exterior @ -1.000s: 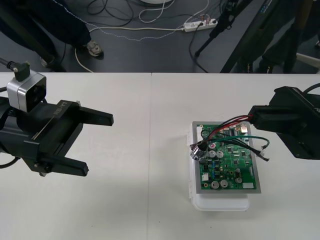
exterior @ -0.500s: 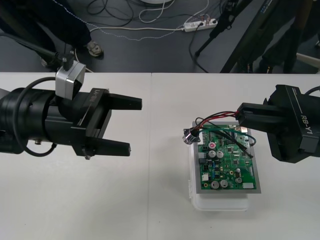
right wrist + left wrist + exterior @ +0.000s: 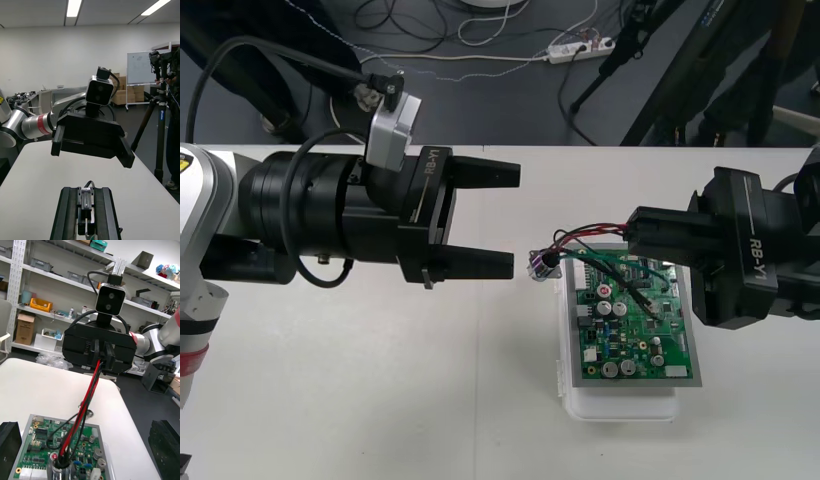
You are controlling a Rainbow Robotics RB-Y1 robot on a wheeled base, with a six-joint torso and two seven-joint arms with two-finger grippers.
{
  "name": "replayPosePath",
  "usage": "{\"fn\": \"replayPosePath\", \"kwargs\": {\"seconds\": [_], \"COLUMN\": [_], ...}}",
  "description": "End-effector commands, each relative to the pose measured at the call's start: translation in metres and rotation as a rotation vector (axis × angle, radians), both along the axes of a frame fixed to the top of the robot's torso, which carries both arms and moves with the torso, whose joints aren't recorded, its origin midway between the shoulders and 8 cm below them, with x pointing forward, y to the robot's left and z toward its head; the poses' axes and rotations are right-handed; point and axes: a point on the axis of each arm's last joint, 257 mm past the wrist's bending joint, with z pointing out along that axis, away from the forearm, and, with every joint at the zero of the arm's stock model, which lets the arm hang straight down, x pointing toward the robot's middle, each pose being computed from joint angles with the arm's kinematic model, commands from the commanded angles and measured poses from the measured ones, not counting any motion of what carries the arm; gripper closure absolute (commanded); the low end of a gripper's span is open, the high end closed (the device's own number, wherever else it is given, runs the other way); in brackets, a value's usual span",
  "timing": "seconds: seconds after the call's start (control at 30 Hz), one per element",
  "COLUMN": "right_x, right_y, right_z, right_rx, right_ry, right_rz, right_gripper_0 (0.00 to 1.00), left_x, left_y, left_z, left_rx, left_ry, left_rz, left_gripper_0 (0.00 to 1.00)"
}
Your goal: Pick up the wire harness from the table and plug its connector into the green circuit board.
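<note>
Presently I am gripping the wire harness [image 3: 89, 393] in the closed right gripper [image 3: 632, 238] at the green circuit board's [image 3: 635, 340] far edge, its socket [image 3: 541, 265] dangling near the wide-open, empty left gripper [image 3: 513, 220], which I am advising centring around it before closing

One marking we can read: "RB-Y1".
It stands in white letters on the black body of the right gripper [image 3: 630, 233], running along its side in the front view. The left gripper [image 3: 513, 221] carries white lettering of the same look (we make out "RB-Y1" there too) — and the print on the green circuit board [image 3: 645, 338] is too small for us to read.
</note>
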Motion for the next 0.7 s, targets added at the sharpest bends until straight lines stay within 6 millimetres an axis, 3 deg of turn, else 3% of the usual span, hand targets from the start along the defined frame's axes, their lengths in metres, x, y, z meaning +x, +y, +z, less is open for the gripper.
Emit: {"fn": "replayPosePath", "kwargs": {"seconds": [0.03,0.7], "right_x": [-0.014,-0.025], "right_y": [0.020,0.037], "right_z": [0.005,-0.008], "right_rx": [0.027,0.010], "right_ry": [-0.001,0.039], "right_rz": [0.025,0.068], "right_gripper_0": [1.00,1.00], "left_x": [0.001,-0.030], "left_y": [-0.027,-0.058], "left_z": [0.021,0.019], "left_rx": [-0.044,-0.046], "left_ry": [-0.132,-0.165], "left_rz": [-0.007,-0.123], "left_gripper_0": [0.00,0.00]}}
